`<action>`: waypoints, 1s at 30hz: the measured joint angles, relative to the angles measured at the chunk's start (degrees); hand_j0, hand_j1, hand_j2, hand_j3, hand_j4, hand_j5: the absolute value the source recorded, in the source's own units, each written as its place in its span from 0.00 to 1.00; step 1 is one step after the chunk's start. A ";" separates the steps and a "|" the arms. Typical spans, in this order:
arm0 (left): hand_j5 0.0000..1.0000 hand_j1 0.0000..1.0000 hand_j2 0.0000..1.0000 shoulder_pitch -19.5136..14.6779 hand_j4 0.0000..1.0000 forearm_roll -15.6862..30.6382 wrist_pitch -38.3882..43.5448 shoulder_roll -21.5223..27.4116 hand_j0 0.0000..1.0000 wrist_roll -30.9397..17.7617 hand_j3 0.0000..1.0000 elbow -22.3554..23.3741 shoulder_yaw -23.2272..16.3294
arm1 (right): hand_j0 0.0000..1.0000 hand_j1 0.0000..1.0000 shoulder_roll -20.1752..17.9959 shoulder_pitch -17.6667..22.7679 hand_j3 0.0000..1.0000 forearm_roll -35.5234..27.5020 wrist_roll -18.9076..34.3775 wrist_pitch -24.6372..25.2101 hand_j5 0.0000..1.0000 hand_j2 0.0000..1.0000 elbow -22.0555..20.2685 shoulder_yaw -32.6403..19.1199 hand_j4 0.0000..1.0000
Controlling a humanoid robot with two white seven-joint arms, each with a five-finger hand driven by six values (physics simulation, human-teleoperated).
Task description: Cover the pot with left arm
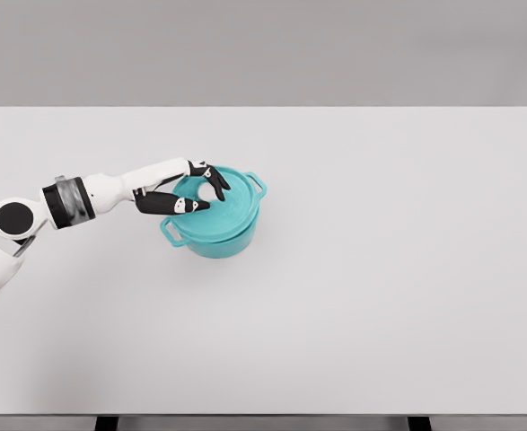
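Reaching in from the near left edge: one white arm with grey wrist band, ending in the left hand (pixel 187 192), which hovers over the middle of the pot's lid.

Item 1, left hand: dark fingers (pixel 184 206) curled inward, thumb and forefingers drawn toward a small pale knob at the lid's centre. Whether they actually pinch the knob or merely close around it cannot be told.

Item 2, pot: teal, round, two loop handles, one nearer than the hand, one at the far right. It stands on the table (pixel 380 269), left of the table's middle.

Item 3, lid (pixel 232 208): same teal, appears to lie level on the pot's rim.

Risk, as judged: if the lid sits slightly off-centre, release could leave it tilted; withdrawing with fingers snagged on the knob could drag it off again or shift the pot.

Right arm: not seen.
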 measured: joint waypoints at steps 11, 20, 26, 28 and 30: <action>0.48 0.48 0.48 0.00 0.48 0.00 -0.28 -0.08 0.48 -0.01 0.48 0.39 -0.01 | 1.00 1.00 0.00 0.00 1.00 0.01 0.00 0.00 1.00 1.00 0.00 -0.01 1.00; 0.48 0.48 0.48 0.00 0.48 0.01 -0.35 -0.32 0.48 -0.03 0.48 0.37 -0.01 | 1.00 1.00 0.00 0.00 1.00 0.00 0.00 0.00 1.00 1.00 0.00 0.01 1.00; 0.50 0.50 0.50 0.00 0.50 0.02 -0.35 -0.37 0.50 -0.03 0.50 0.41 -0.01 | 1.00 1.00 0.00 0.00 1.00 0.00 0.00 0.00 1.00 1.00 0.00 0.00 1.00; 0.56 0.56 0.56 0.00 0.56 0.02 -0.36 -0.39 0.56 -0.04 0.56 0.44 -0.01 | 1.00 1.00 0.00 0.00 1.00 0.01 0.00 0.00 1.00 1.00 0.00 -0.01 1.00; 0.56 0.56 0.56 -0.09 0.56 0.02 -0.37 -0.40 0.56 -0.06 0.56 0.47 0.00 | 1.00 1.00 0.00 0.00 1.00 0.02 0.00 0.00 1.00 1.00 0.00 -0.01 1.00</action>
